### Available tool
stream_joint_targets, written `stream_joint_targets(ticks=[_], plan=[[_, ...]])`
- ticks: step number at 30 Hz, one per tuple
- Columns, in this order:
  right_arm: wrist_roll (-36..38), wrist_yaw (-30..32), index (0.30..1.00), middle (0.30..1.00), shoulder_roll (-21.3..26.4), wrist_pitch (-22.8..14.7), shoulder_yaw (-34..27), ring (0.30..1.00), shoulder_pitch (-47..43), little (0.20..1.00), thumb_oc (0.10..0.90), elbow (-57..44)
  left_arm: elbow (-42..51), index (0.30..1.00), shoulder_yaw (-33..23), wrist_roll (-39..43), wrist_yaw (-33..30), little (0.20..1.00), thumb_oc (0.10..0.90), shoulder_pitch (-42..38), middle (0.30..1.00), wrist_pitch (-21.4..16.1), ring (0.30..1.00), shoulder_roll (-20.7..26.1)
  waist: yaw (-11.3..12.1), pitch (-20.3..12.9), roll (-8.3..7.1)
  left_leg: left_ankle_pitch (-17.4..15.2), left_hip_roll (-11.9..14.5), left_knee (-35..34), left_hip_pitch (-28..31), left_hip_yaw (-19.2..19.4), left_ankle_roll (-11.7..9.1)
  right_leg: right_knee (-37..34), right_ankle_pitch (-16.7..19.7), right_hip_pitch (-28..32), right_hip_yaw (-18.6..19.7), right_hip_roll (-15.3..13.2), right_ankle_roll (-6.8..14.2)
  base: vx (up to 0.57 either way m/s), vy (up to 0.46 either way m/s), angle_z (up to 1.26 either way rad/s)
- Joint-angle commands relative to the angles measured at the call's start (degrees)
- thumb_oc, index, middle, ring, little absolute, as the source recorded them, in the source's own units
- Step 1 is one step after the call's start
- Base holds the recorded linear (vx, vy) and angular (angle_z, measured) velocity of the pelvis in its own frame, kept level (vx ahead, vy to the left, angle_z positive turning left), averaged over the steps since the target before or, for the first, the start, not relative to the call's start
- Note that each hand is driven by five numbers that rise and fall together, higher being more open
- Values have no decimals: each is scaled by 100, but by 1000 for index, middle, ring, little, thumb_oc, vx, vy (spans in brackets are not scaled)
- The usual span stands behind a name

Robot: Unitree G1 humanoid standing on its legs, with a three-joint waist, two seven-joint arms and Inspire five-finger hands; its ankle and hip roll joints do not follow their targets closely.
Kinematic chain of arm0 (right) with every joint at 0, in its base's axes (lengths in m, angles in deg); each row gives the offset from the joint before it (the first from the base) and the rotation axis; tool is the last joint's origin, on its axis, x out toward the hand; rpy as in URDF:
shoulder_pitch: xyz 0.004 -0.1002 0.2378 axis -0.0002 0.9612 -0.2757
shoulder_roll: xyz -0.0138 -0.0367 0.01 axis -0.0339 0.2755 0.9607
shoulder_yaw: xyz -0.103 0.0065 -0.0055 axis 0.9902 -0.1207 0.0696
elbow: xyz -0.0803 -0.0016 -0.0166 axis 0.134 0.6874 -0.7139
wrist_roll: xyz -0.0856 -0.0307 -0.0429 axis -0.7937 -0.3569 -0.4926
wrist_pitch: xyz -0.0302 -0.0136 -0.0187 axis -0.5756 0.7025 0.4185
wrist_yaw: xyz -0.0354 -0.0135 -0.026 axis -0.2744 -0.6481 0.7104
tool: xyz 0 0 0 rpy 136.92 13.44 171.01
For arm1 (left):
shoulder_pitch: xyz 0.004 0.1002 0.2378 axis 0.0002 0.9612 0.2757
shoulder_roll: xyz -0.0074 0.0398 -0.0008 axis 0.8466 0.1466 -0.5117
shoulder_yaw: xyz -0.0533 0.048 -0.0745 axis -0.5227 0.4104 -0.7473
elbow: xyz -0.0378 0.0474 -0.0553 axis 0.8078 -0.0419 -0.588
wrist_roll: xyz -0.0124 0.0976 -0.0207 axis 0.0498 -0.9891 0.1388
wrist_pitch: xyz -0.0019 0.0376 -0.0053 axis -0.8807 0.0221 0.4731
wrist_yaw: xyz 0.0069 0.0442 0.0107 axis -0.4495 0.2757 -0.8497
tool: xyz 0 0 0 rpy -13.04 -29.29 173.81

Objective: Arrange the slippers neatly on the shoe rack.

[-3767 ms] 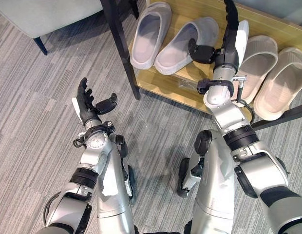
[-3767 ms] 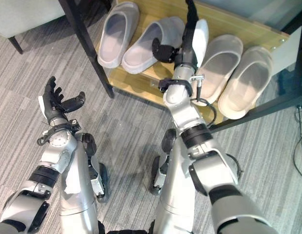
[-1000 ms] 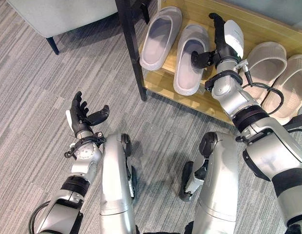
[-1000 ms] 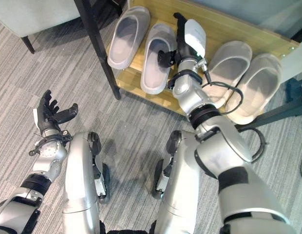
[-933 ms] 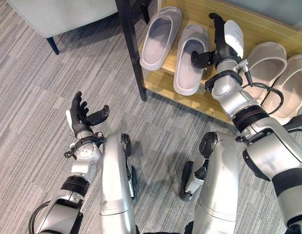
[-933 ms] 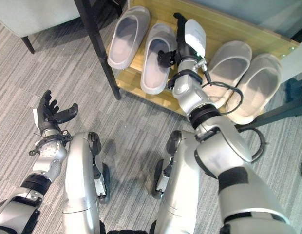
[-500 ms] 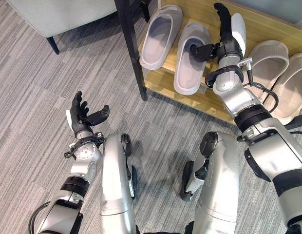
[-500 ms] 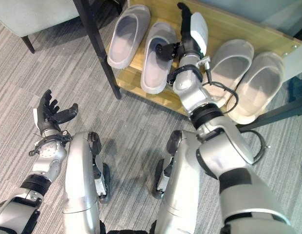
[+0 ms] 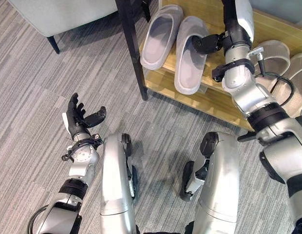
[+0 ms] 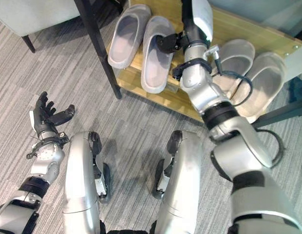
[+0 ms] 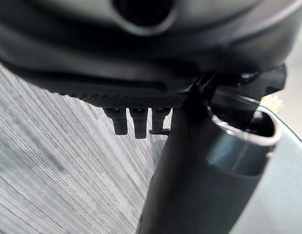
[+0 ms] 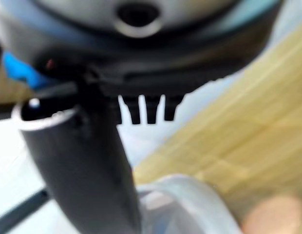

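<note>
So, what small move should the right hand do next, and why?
Probably nudge the right grey slipper a little further in: its heel overhangs the shelf edge, beyond the left grey slipper. The right hand, fingers straight, is already beside it.

The right hand [image 9: 237, 22] runs out past the top edge of both eye views, so its fingertips are cut off there; in its own wrist view the fingers [image 12: 147, 111] are blurred stubs and their pose cannot be told. The right arm covers the near side of the inner beige slipper [image 9: 275, 51], and the outer beige slipper [image 10: 263, 78] is cut by the frame edge in the left eye view. The shoe rack [image 9: 204, 95] continues beyond the top and right edges. A grey chair [image 9: 63, 14] is cropped at the upper left. A pale rim [image 12: 190, 195] in the right wrist view is too blurred to identify.
</note>
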Motion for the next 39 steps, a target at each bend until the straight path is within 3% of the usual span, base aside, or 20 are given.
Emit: stream_joint_targets(ticks=[1,4,7,12,22,25,30,39], plan=[[-940,496,900,900,351,-615,-767,900,-295,900,800,-1227,681,900,-273,-448,-152,900,800,234,900,-376,900,215,246,-215,5,209,-30,34,-115,-458,44,381,-369,247,801,116,220,0,0,0],[-1525,602,900,900,309,-607,-1410,900,454,900,800,-2237,763,900,-379,-712,-272,900,800,290,900,-288,900,141,119,-215,-14,214,-23,72,-115,-441,65,373,-388,247,759,149,205,0,0,0],[-1431,421,900,900,136,-380,-1387,900,603,900,800,-1838,761,900,-254,-812,-250,900,800,248,900,-213,900,168,117,-215,-18,232,-27,95,-115,-459,69,375,-392,247,736,155,194,-28,-31,-7],[-833,487,900,900,-45,-223,-636,900,-458,900,800,21,626,900,-56,-585,-148,900,800,110,900,-283,900,348,220,-215,83,283,-14,50,-115,-458,40,349,-399,247,725,128,175,-20,-14,-5],[-241,305,900,900,-326,-316,476,900,-2109,900,800,1648,535,900,57,-268,66,900,800,256,900,-510,900,576,423,-215,201,314,-95,2,-115,-514,-18,395,-389,247,740,87,192,-2,-6,1],[-281,131,900,900,-424,-313,1110,900,-2656,900,800,2379,377,900,139,-225,130,900,800,244,900,-593,900,618,527,-215,197,359,-105,-69,-115,-535,-53,383,-357,247,740,52,215,26,-13,5],[-500,-118,900,900,-130,-276,1673,900,-2867,900,800,2892,271,900,174,-241,280,900,800,476,900,-656,900,674,643,-219,87,360,-125,-159,-115,-530,-85,354,-292,247,812,32,241,30,-24,5],[51,-437,900,900,128,-254,1643,900,-2709,900,800,3392,106,900,257,-26,585,900,800,618,900,-524,900,725,620,-221,37,350,-91,-123,-115,-548,-110,336,-267,247,833,28,267,14,-9,4]])
